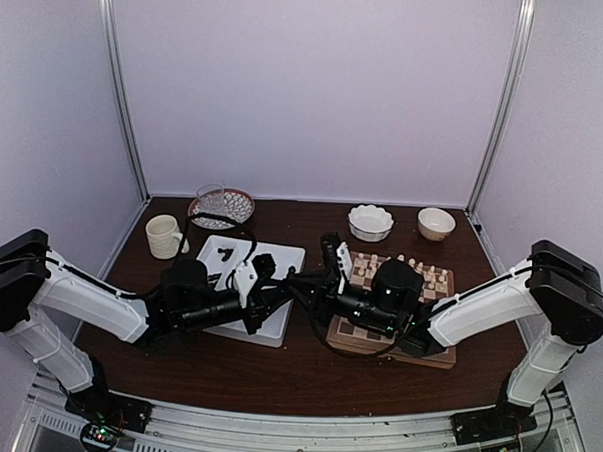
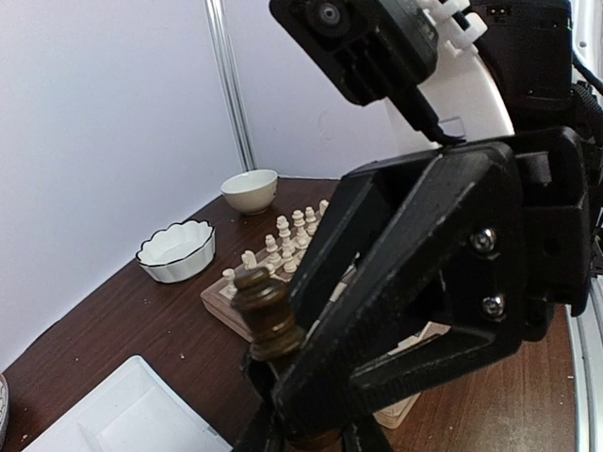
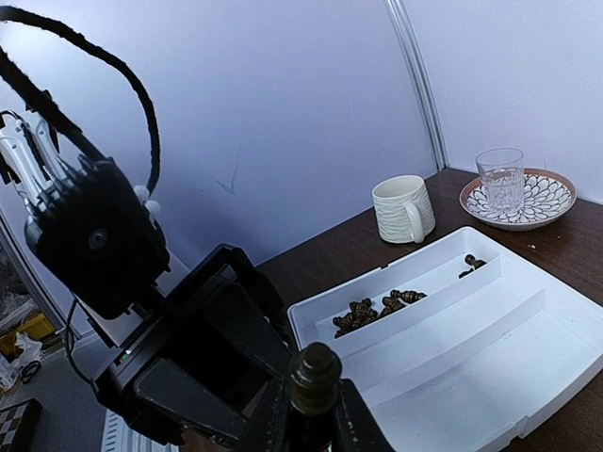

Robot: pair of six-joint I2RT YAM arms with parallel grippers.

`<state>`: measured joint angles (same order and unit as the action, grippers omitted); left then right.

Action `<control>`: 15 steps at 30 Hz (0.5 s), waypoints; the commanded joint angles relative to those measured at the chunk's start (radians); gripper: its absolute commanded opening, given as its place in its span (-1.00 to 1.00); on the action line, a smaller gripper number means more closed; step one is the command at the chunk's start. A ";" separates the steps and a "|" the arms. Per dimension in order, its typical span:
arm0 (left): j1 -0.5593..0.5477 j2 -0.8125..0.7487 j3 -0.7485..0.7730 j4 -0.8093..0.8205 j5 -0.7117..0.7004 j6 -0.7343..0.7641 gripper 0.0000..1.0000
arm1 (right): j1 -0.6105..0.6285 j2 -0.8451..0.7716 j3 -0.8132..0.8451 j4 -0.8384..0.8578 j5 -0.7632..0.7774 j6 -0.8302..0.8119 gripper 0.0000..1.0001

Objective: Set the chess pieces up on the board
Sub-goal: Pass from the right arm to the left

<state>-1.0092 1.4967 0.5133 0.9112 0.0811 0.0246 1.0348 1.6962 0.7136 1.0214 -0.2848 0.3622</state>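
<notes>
Wooden and turned, the dark brown chess piece [image 2: 264,306] looks light, rigid and smooth. Its knob and collar offer rounded, slippery faces, so the surest hold is likely on the narrow stem below the collar, with the wide base left free to seat on a square. It stands upright in the air between the two arms, above the surface [image 1: 305,381], left of the board [image 1: 442,358] and right of the white divided tray [image 3: 528,311].

The left gripper [image 2: 303,435] has its jaws nearly closed on the lower body. The right gripper [image 3: 316,428] also has its jaws pinched narrow on the same piece from the opposite side. Which of them bears the weight cannot be told.

More dark chessmen [image 3: 363,315] lie in the tray's left compartment, and pale chessmen [image 2: 292,231] stand along the board's far edge.
</notes>
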 commanded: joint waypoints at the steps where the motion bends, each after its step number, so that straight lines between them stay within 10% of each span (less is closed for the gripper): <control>1: 0.005 -0.014 0.019 0.027 -0.035 0.006 -0.68 | 0.008 -0.039 0.006 -0.052 0.016 -0.045 -0.57; 15: 0.005 0.001 0.026 0.019 -0.019 0.006 -0.69 | 0.005 -0.117 0.016 -0.170 0.053 -0.082 -0.17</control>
<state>-1.0080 1.4967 0.5137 0.9054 0.0635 0.0246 1.0367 1.6165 0.7136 0.8974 -0.2565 0.2985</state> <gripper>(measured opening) 0.169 0.403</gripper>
